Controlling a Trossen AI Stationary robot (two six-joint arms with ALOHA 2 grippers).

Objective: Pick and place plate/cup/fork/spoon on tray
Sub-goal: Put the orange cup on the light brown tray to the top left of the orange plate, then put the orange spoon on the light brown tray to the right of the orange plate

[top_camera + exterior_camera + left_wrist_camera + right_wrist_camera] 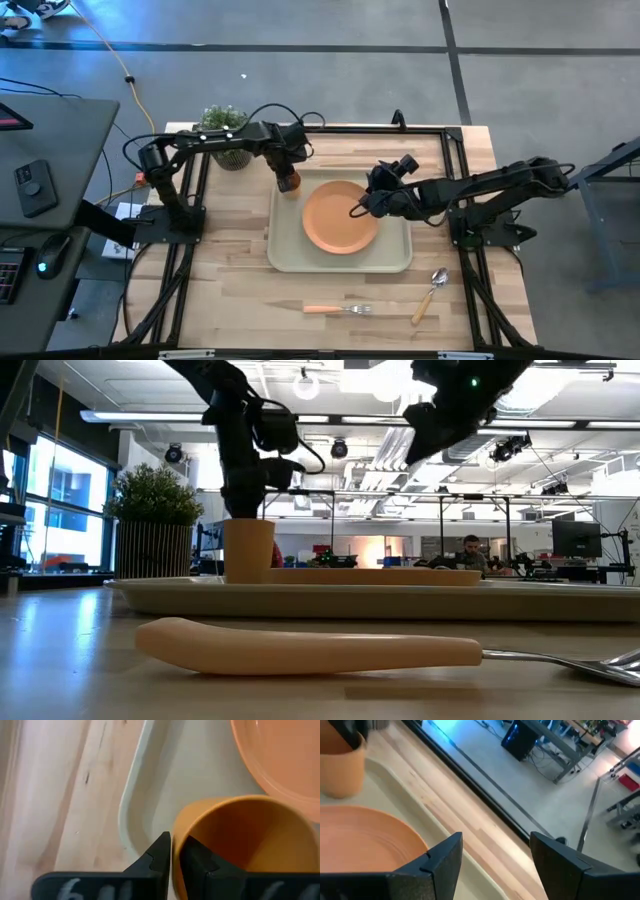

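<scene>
cup (289, 181): small orange tumbler, upright in tray (285, 258) corner | left gripper (286, 165) pinching its rim | right gripper (362, 207) spread, empty

The high view looks straight down on the whole table (250, 290), the low one skims its top, and both wrist views sit close over the tray (131, 810) (shared by all four).
</scene>
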